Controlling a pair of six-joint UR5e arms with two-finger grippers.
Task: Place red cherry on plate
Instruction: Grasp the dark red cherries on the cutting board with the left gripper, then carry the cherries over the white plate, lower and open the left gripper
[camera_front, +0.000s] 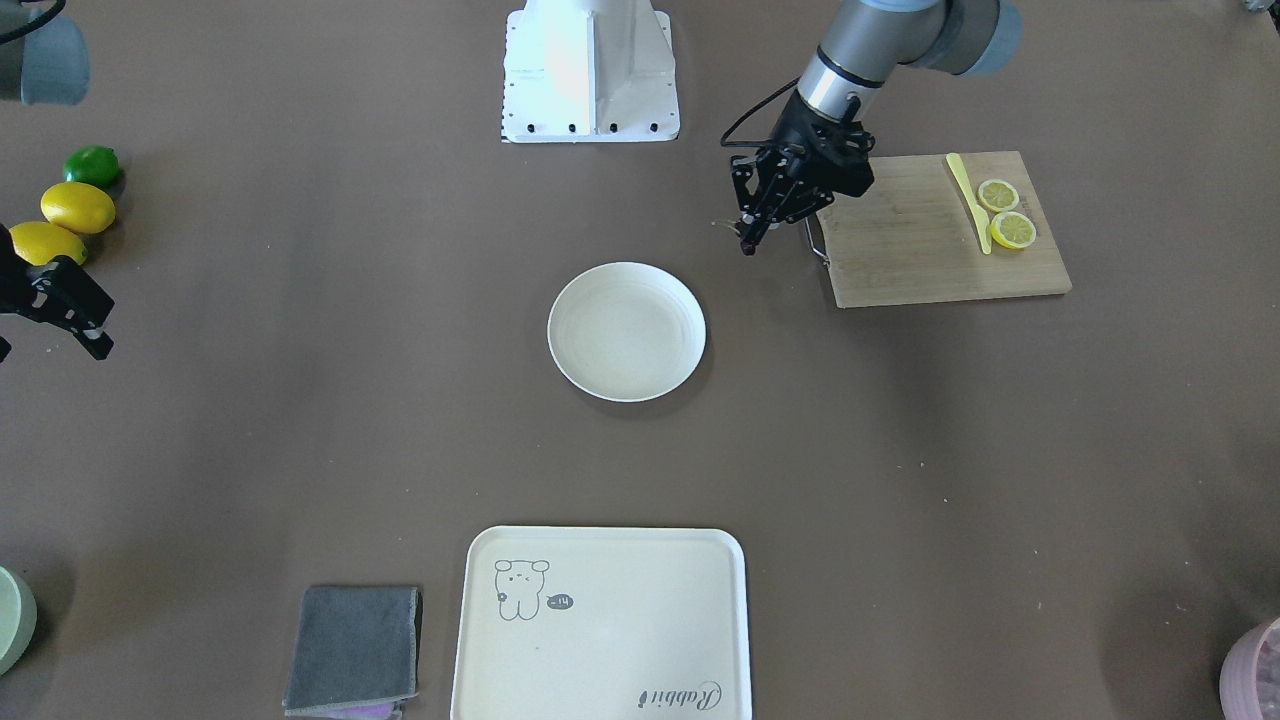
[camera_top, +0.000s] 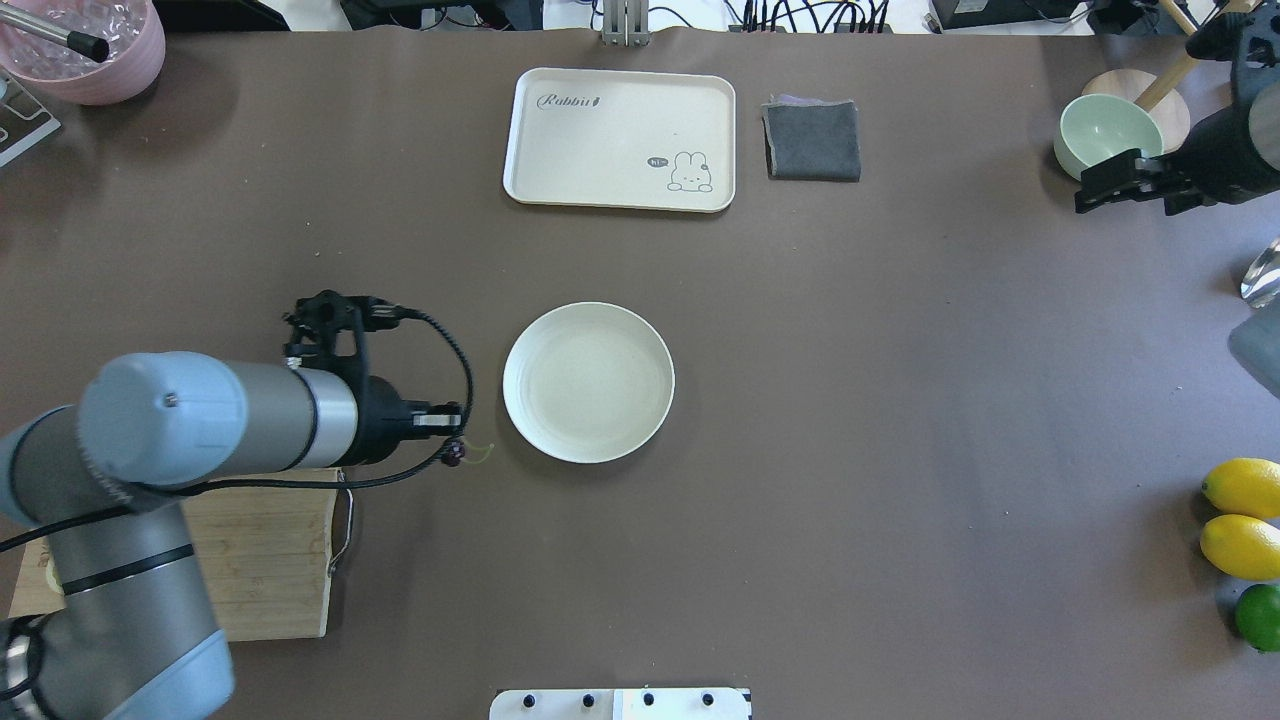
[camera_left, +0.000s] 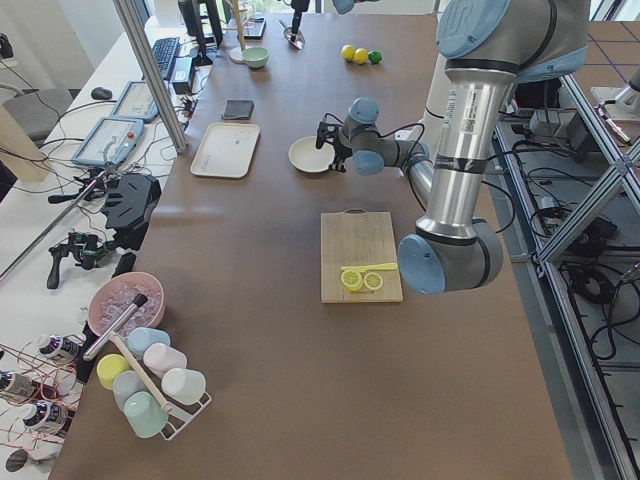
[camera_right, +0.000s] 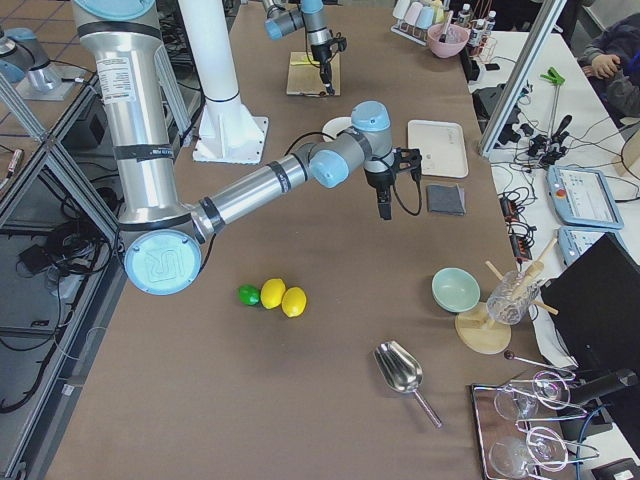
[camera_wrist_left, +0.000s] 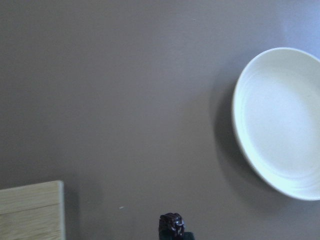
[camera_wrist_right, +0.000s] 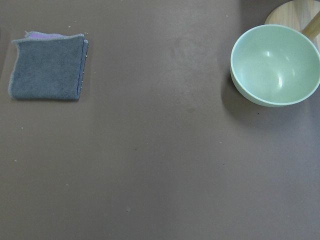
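Because the red cherry (camera_wrist_left: 171, 225) is so tiny, the left gripper (camera_top: 455, 448) pinches it at the very fingertips. Its jaws are clenched on the dark fruit, and the thin green stem pokes out past them toward the plate (camera_top: 588, 382). In the wrist view the fruit sits low and central under the camera. It seems to hang a little clear of the bench (camera_top: 900, 400), though the height is hard to judge.

The plate lies near, just ahead of the gripper and slightly to one side. It is bare, and the cherry is not yet over its rim. Behind the gripper is the wooden cutting board (camera_front: 900, 240), with two lemon slices (camera_front: 1005, 215) and a yellow knife (camera_front: 968, 200) at its far end. I judge that approaching from this side leaves only a short, level carry to the plate.

The right gripper (camera_top: 1095, 190) hangs well apart on the other side, beside a pale green bowl (camera_top: 1108, 135). Its camera looks down past a folded grey cloth (camera_wrist_right: 47, 67), and it is likely held there to stay out of the way. It is released, not clenched.

Beyond the plate from the left gripper, the cream tray (camera_top: 620, 140) carries "Rabbit" in script. It also shows a small cartoon animal with a speech bubble that appears to read "hi". The lettering on the arms is too small to read.
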